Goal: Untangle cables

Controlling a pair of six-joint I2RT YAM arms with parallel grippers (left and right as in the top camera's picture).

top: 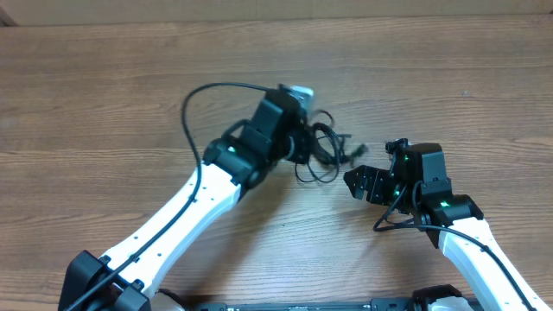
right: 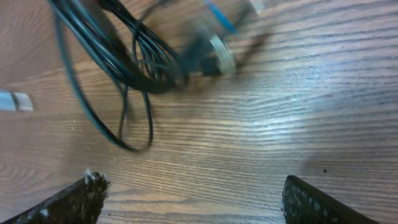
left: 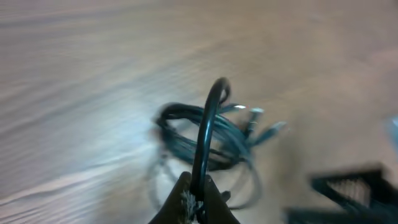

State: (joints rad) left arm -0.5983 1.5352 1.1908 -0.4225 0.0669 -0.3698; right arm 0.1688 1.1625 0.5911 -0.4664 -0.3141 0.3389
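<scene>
The cables (top: pixel 324 149) are thin black cords in a loose tangled bundle at the middle of the wooden table. My left gripper (top: pixel 302 142) is shut on one strand of the cables (left: pixel 208 124), which rises in a loop from the coil (left: pixel 205 140); silver plug tips (left: pixel 261 118) lie to the coil's right. My right gripper (top: pixel 359 183) is open and empty just right of the bundle. In the right wrist view the cables (right: pixel 118 56) and a blurred plug (right: pixel 214 53) lie ahead of its spread fingers (right: pixel 193 196).
A thicker black arm wire (top: pixel 203 95) arcs over the table left of the left wrist. The wooden table (top: pixel 104 104) spreads on all sides. A small white tab (right: pixel 15 101) shows at the left edge of the right wrist view.
</scene>
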